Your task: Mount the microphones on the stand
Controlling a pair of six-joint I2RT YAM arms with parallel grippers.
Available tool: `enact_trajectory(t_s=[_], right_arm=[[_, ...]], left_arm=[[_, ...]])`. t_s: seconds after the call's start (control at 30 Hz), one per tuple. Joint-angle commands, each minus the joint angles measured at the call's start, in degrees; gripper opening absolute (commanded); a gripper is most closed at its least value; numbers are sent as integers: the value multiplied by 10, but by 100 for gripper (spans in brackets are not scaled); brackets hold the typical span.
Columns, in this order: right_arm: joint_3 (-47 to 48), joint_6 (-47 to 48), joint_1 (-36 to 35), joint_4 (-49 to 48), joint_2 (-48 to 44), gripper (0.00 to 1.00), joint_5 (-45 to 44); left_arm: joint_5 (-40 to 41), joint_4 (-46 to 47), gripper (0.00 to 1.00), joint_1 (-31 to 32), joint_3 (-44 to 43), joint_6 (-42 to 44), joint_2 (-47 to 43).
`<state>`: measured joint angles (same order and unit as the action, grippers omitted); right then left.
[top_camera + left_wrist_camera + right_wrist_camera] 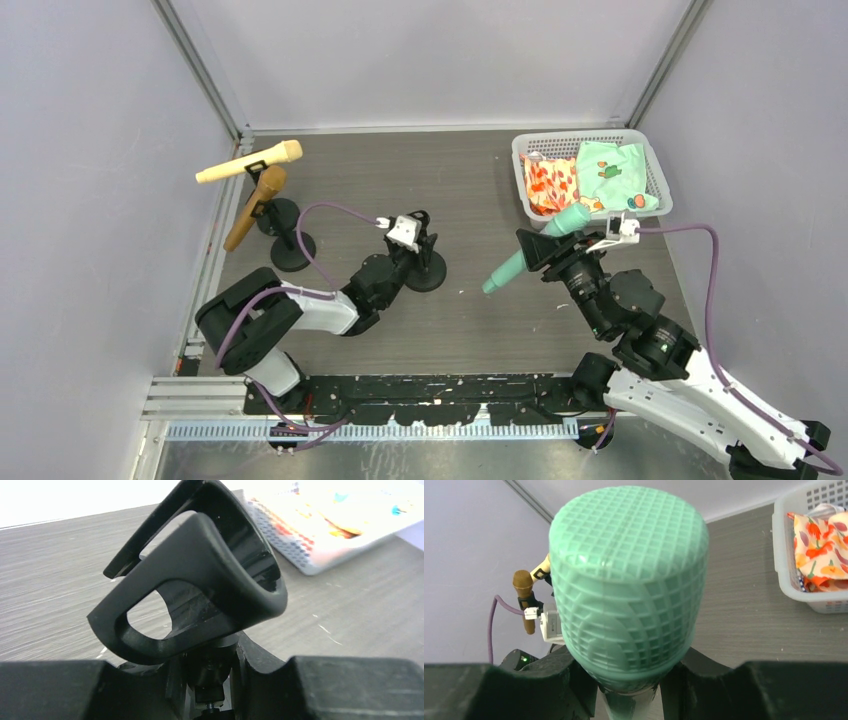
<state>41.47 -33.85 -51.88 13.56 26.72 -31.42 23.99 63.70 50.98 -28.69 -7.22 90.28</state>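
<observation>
- The dark wood-grain bench (470,180) carries everything.
- The right arm (650,345) reaches in from the near right corner. The left arm (300,310) lies low along the near left side.
- A white perforated basket (578,138) sits at the far right corner. It holds two crumpled cloths: an orange floral one (550,183) on its left side and a mint printed one (612,175) on its right.
- Two black round-based stands (293,252) stand near the far left corner, one just in front of the other, each with a microphone in its clip.
- A third stand (200,580) is near the bench's middle, its clip empty. The left jaws are closed on the stem just under that clip.
- The mint-green microphone (629,580) is gripped by the right jaws just below its gridded head. Its tail slants toward the bench's middle, between the third stand and the basket.
- The cream-yellow microphone (250,163) lies tilted in the farther clip.
- The golden-brown microphone (255,205) is in the other clip, its head up and its handle slanting toward the left edge.
</observation>
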Motion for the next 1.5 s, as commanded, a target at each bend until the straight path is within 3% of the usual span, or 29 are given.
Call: enact_trajectory(t_s=[0.0, 0.13, 0.47, 0.77, 1.47], right_arm=[[-25, 86, 2, -159, 0, 1, 10], [-40, 155, 2, -237, 15, 1, 26], [-27, 220, 2, -344, 92, 1, 71], [30, 286, 2, -362, 165, 1, 103], [75, 298, 2, -411, 257, 1, 156]], left_arm=[[-172, 15, 6, 3, 18, -96, -15], [-236, 39, 1, 4, 20, -150, 3], [-216, 14, 0, 20, 27, -167, -8], [-130, -81, 0, 55, 5, -139, -34], [-118, -103, 0, 83, -15, -129, -20]])
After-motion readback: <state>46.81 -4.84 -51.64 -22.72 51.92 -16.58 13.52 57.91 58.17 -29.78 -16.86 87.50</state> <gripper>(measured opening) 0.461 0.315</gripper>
